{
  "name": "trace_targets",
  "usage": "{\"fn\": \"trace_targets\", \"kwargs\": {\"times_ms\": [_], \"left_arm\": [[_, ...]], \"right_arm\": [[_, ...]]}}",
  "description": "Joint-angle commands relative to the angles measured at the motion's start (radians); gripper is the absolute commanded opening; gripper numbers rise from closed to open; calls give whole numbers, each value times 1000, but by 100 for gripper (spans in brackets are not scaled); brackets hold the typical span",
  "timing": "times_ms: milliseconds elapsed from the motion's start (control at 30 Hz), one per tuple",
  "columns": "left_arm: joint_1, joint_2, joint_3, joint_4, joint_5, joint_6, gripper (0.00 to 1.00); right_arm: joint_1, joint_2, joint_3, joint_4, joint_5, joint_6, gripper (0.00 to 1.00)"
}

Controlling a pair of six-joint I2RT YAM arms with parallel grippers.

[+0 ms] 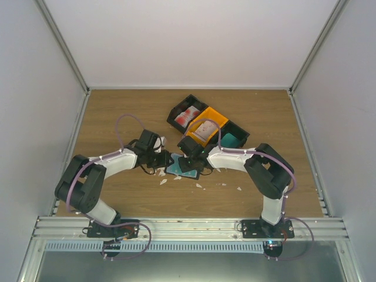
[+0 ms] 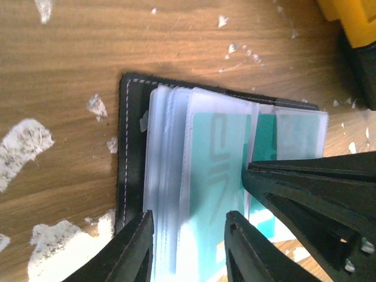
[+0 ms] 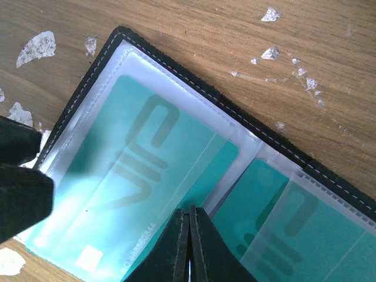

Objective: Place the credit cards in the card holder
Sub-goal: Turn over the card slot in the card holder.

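The black card holder (image 1: 181,167) lies open on the wooden table between both arms, its clear sleeves (image 2: 167,176) facing up. A teal credit card (image 3: 135,170) sits in the left sleeve, its right end still outside the sleeve mouth. Another teal credit card (image 3: 264,205) is in the sleeve to the right. My right gripper (image 3: 189,214) is shut, its tip resting at the exposed edge of the first card. My left gripper (image 2: 189,247) is open, its fingers standing astride the sleeve stack at the holder's edge. The right gripper's fingers (image 2: 317,194) reach in from the right in the left wrist view.
Behind the holder stand three bins in a row: a black one (image 1: 187,116) with red-and-white cards, an orange one (image 1: 207,126) with pale cards, and a black one (image 1: 234,138) with a teal card. White scraps (image 1: 163,181) lie scattered on the wood around the holder.
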Motion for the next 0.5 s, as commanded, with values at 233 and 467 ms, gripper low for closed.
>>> {"fn": "trace_targets", "kwargs": {"times_ms": [233, 467], "left_arm": [[5, -11, -11, 32, 11, 17, 20], [3, 22, -10, 42, 52, 26, 25]], "right_arm": [[10, 36, 2, -34, 4, -12, 3], [10, 40, 2, -33, 4, -12, 3]]}}
